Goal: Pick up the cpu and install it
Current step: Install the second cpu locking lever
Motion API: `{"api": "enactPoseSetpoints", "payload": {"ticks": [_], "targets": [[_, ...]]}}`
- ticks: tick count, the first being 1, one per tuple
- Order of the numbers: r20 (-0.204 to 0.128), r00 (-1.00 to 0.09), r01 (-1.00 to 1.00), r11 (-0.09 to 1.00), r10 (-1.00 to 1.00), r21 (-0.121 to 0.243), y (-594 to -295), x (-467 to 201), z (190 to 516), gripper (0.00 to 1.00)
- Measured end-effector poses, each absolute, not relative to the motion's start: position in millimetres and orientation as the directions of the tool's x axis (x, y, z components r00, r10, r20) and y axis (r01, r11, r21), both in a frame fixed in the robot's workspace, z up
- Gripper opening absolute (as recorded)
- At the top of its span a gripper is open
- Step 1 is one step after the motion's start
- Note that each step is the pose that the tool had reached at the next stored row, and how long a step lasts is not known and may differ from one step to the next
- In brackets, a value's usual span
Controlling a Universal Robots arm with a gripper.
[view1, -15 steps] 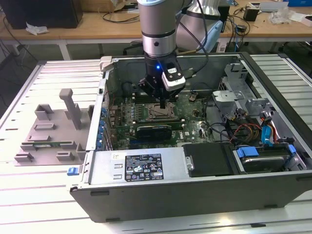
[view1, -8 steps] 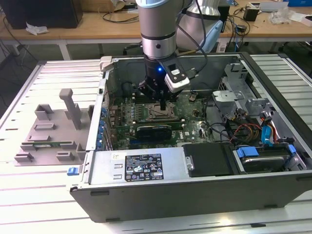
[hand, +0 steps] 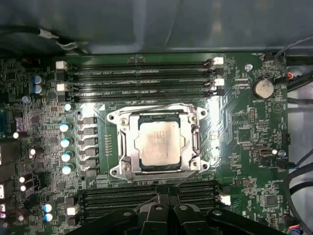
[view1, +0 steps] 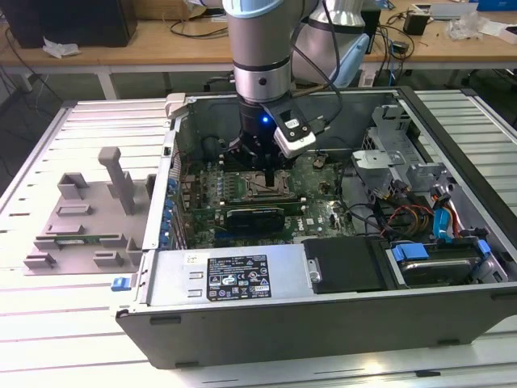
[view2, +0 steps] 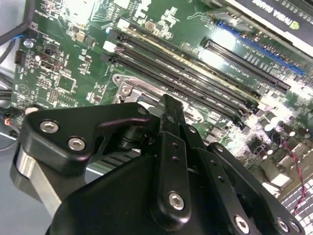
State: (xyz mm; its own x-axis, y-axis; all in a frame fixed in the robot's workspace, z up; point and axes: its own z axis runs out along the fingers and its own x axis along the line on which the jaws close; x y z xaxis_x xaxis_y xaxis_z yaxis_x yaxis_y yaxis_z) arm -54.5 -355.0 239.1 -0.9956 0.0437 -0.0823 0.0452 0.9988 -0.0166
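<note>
The cpu (hand: pixel 161 144), a flat silver-grey square chip, lies inside the metal-edged socket frame (hand: pixel 121 123) on the green motherboard (hand: pixel 239 127). In the first wrist view my gripper (hand: pixel 165 193) hangs above the socket, shut with nothing in it. In the exterior view the gripper (view1: pixel 260 166) reaches down into the open computer case (view1: pixel 323 323) just over the socket. The second wrist view shows the black gripper (view2: pixel 168 104) linkage close up, over the board.
Long black memory slots (hand: pixel 142 78) run on both sides of the socket. A black expansion card (view1: pixel 254 217) lies nearer the power supply (view1: pixel 234 276). Drive cages and coloured cables (view1: pixel 420 218) crowd the exterior view's right. A grey fixture plate (view1: pixel 81 218) sits outside the case on the left.
</note>
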Motion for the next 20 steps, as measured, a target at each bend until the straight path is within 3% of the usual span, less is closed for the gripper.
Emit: {"api": "enactPoseSetpoints", "payload": {"ticks": [20], "targets": [[-0.082, -0.996, 0.044, 0.999, 0.044, -0.003, -368.9, -77.1, 217.9, 0.11]]}}
